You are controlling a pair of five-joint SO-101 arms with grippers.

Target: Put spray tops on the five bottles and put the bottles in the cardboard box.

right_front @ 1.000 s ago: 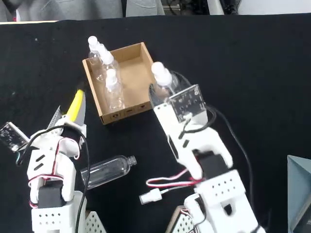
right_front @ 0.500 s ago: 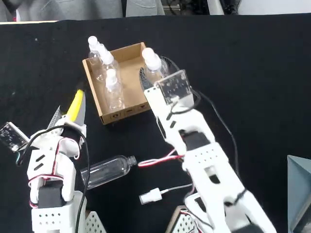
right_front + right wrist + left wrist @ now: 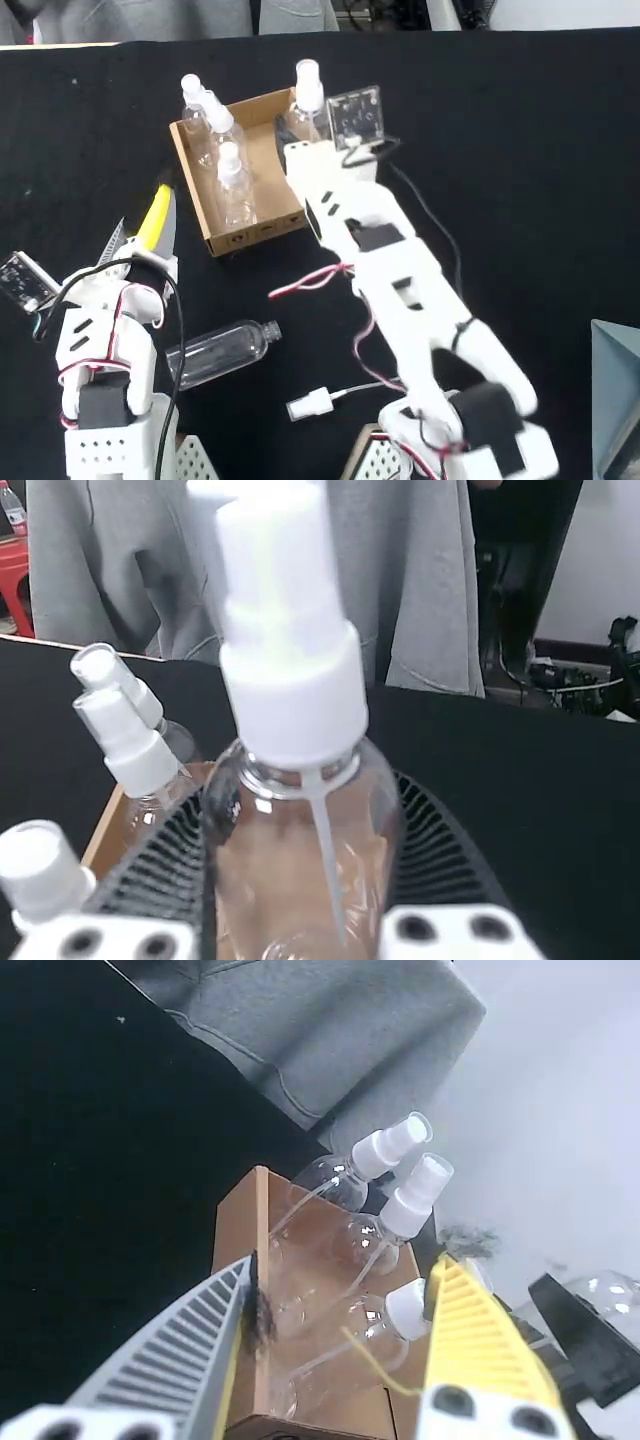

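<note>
While the right arm lay stretched across the black table (image 3: 520,150), the right gripper (image 3: 300,890) was pinching a capped bottle (image 3: 290,780). Its black ribbed fingers (image 3: 150,870) pressed against either side of the clear body. The bottle stood upright, white spray top uppermost, dip tube visible inside.

High view: this held bottle sat at the far right corner of the cardboard box (image 3: 255,232). Whether its base was inside the wall, on the rim or just outside could not be told, since the arm covered it.

Box contents: three capped bottles (image 3: 232,180) along the left side, close together. Two had their tops leaning out past the far left corner.

The left gripper (image 3: 135,228) was near the box's front left corner, apart from it. Its yellow and grey fingers were spread, with nothing between them.

On the table in front of the box, an uncapped bottle (image 3: 220,352) lay on its side, neck pointing toward the right arm. A loose spray top (image 3: 312,405) lay near it, closer to the arm bases and not touching the bottle.
</note>
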